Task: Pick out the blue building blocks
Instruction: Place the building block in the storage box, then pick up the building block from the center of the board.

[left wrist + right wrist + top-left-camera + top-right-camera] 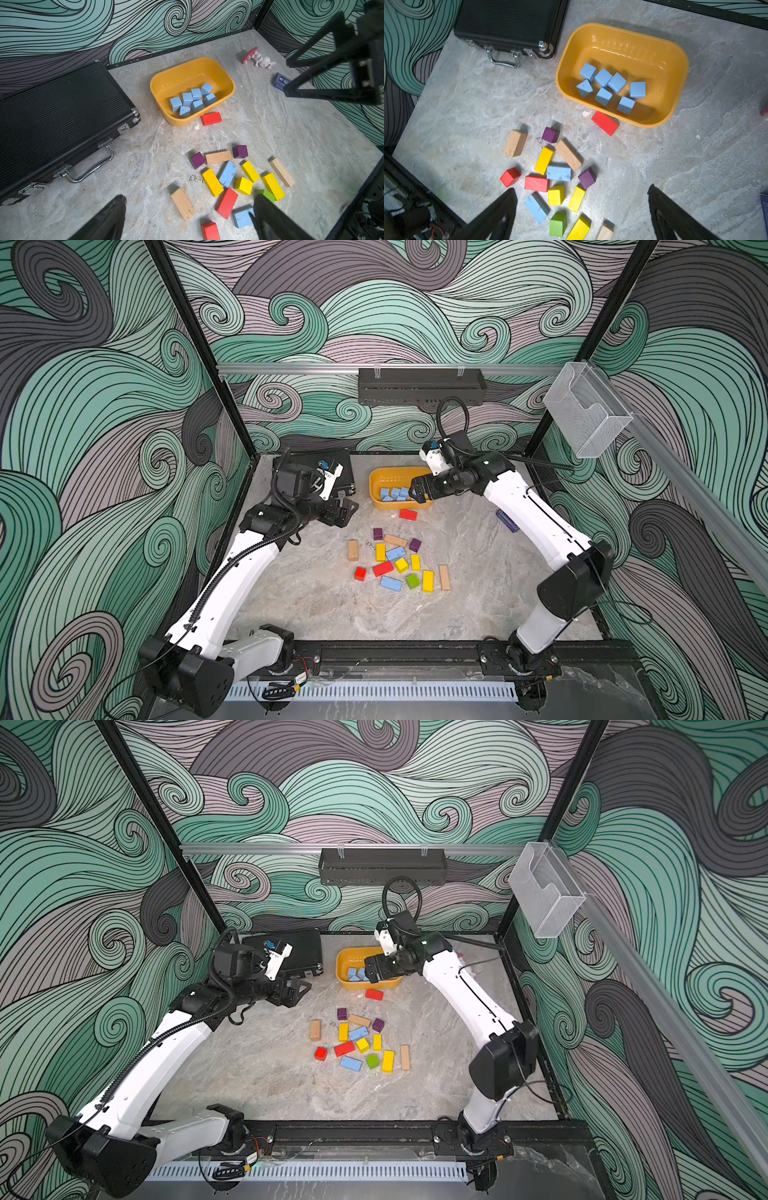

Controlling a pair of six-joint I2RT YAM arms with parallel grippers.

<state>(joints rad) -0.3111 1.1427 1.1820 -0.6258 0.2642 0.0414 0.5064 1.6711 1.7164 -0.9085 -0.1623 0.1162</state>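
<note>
Blue building blocks [603, 77] in the yellow tub [623, 44], close below the wide-open, empty right gripper [417, 490].

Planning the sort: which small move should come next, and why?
Probably swing the open right pincer from above the yellow tub to the nearer blue bar: blue cubes lie in the tub, but two blue bars remain on the table.

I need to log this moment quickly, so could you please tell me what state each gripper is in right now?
Left gripper: open, holding nothing.
Right gripper: open, holding nothing.
</note>
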